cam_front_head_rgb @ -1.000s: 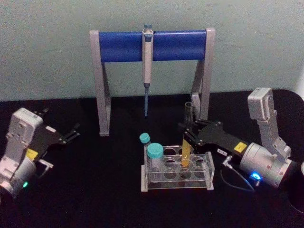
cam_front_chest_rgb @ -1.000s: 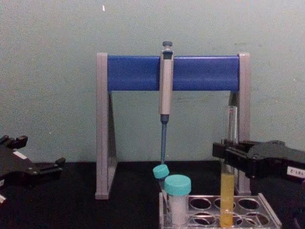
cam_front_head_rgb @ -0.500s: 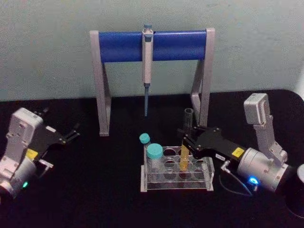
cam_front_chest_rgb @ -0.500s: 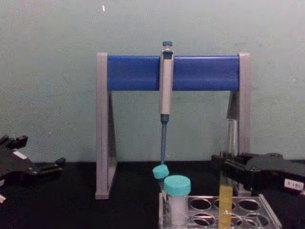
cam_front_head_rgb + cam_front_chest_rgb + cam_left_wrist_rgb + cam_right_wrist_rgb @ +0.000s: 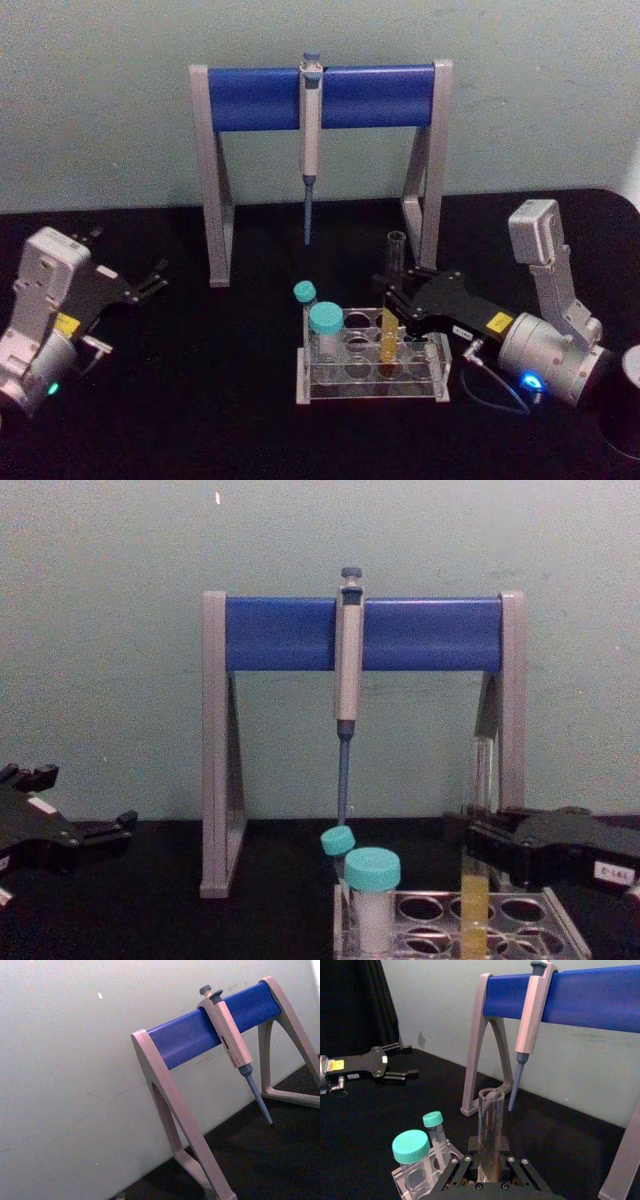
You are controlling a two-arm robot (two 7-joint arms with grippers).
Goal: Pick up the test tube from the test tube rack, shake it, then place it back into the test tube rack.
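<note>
Black table (image 5: pixel 200 400), right end effector (image 5: pixel 392 296) gripping test tube (image 5: pixel 390 300) in test tube rack (image 5: pixel 372 375)

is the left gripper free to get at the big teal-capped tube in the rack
Probably yes: the left gripper sits off to the left over bare table, and the capped tube stands at the rack's left end, the right gripper beyond it.

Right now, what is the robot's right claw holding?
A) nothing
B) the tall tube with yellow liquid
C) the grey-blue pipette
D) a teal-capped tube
B: the right gripper is closed around the test tube, whose lower end stands in the test tube rack.
</note>
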